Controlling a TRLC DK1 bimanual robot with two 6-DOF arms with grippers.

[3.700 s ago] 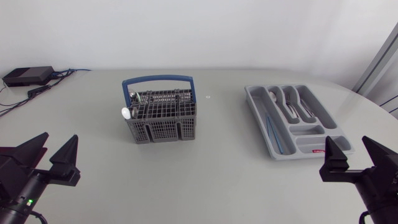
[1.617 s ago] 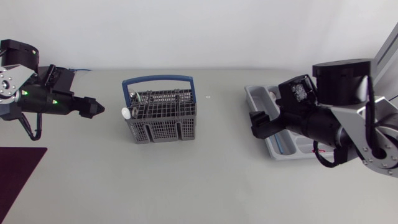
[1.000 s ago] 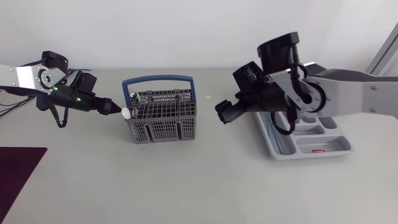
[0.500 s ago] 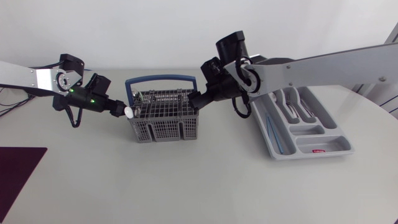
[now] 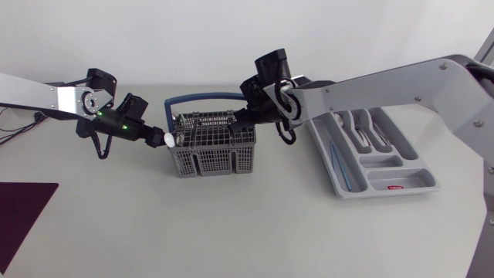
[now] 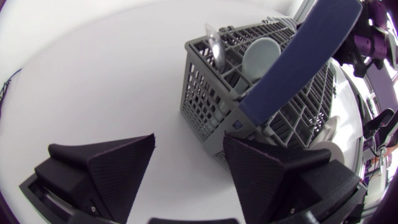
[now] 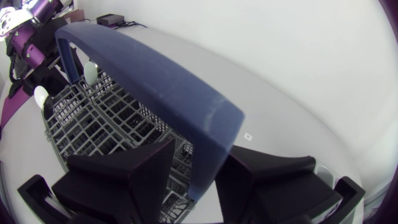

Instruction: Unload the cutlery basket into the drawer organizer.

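Note:
The grey cutlery basket stands mid-table with its blue handle upright. My right gripper is at the handle's right end. In the right wrist view the handle runs between the two fingers, which press it from both sides, with the basket beneath. My left gripper is open against the basket's left end. Its wrist view shows the basket corner by one finger and a spoon inside. The grey drawer organizer lies to the right and holds several pieces of cutlery.
A dark purple mat lies at the table's front left corner. Bare tabletop stretches in front of the basket and between it and the organizer. My right arm spans over the organizer's far end.
My right gripper dropped onto the handle's right end and its fingers closed in on it. The basket slid a little to the right, and my left gripper followed at its left end.

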